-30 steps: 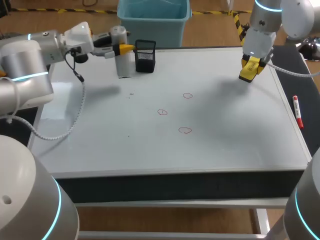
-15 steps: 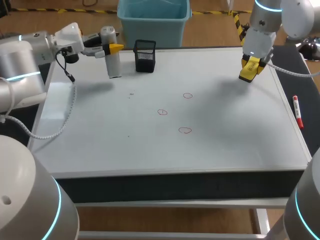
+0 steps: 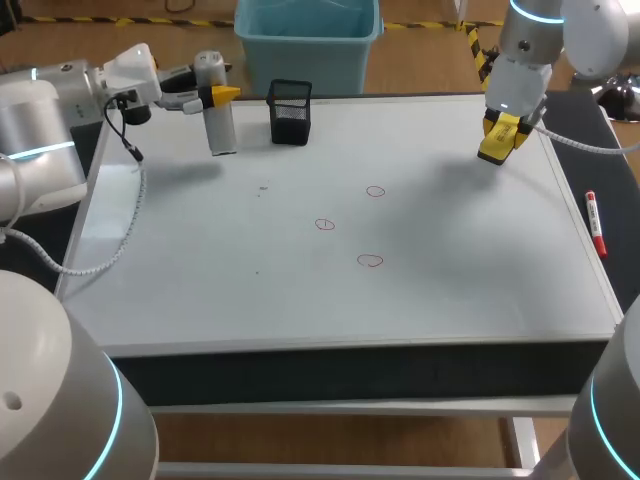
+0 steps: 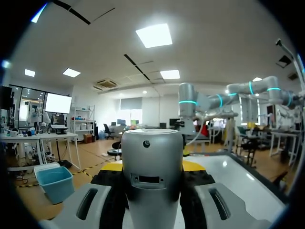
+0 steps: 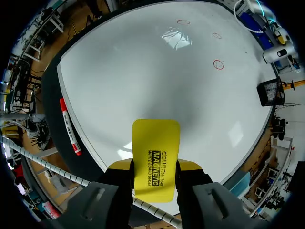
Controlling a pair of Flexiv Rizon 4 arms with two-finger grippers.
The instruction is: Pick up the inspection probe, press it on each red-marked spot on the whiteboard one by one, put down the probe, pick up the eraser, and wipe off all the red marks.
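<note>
Your left gripper (image 3: pixel 222 94), clenched on the probe (image 3: pixel 219 128), has swung left to park it; your right gripper (image 3: pixel 497 138) grasps the eraser (image 5: pixel 156 143), ready for wiping.

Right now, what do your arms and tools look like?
The left arm and right arm are silver-grey tubes with cyan light rings and white wrists; a coiled cable hangs off the left. The left tool and right tool are black and grey with yellow tips.
</note>
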